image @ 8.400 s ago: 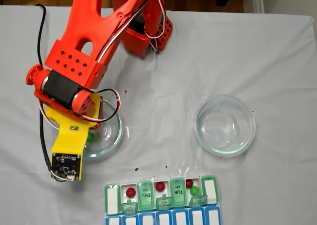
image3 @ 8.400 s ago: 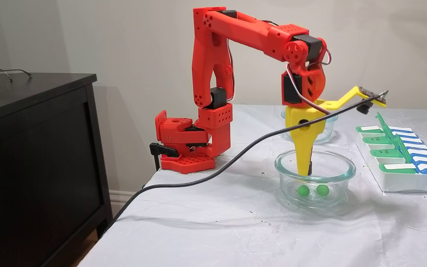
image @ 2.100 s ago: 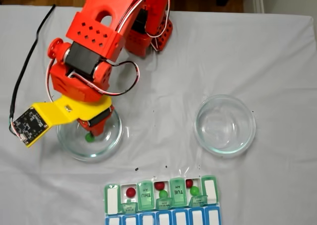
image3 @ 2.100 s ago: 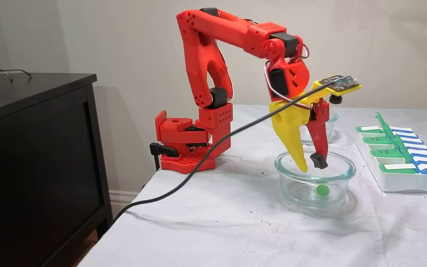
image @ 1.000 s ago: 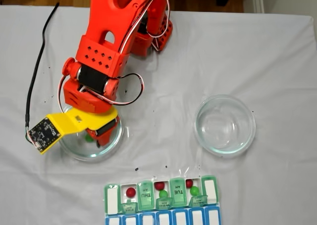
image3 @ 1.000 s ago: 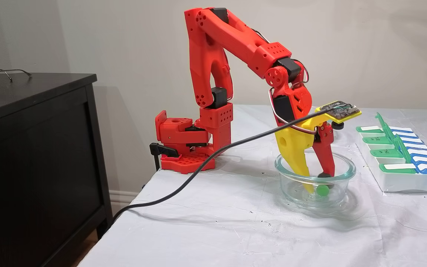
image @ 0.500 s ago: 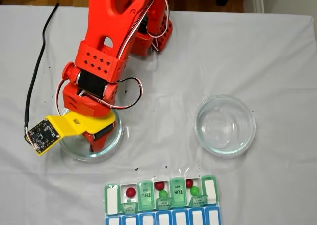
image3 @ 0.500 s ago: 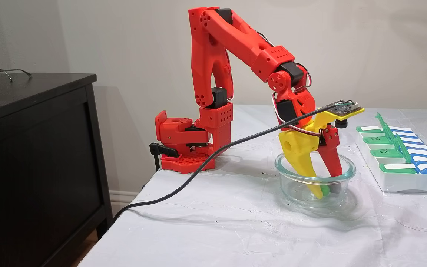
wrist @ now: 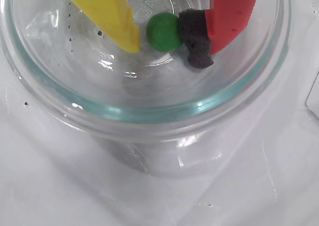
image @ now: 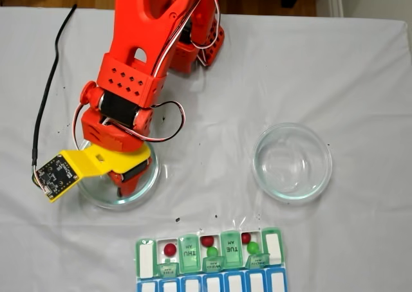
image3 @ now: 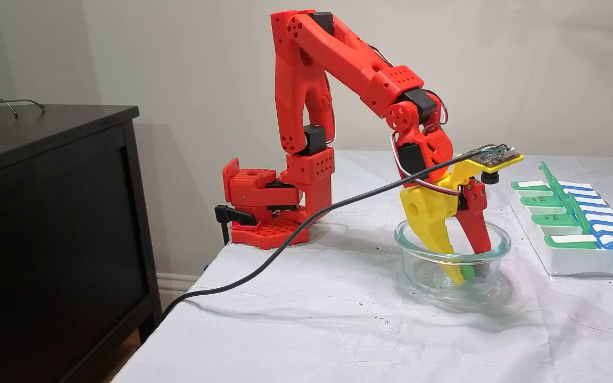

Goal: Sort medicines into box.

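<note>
One green pill [wrist: 163,31] lies on the floor of a round glass dish [wrist: 149,114]. My gripper [wrist: 162,39] reaches down into that dish, its yellow finger on the pill's left and the black pad of its red finger against the pill's right, not shut on it. In a fixed view from the side the gripper [image3: 466,274] stands deep in the dish [image3: 407,234]. From above, the arm hides the pill. The box [image: 188,253] lies at the near edge with lids open; it holds three red pills [image: 170,249] and two green pills [image: 253,247].
A second glass dish [image: 257,170] with nothing in it stands to the right in a fixed view from above. The red arm base [image3: 264,207] is at the table's far edge, a black cable [image3: 285,244] trails off the edge, and a black cabinet [image3: 46,213] stands beside the table.
Over the last second the gripper held still, deep in the dish. Earlier, two green pills lay in this dish.
</note>
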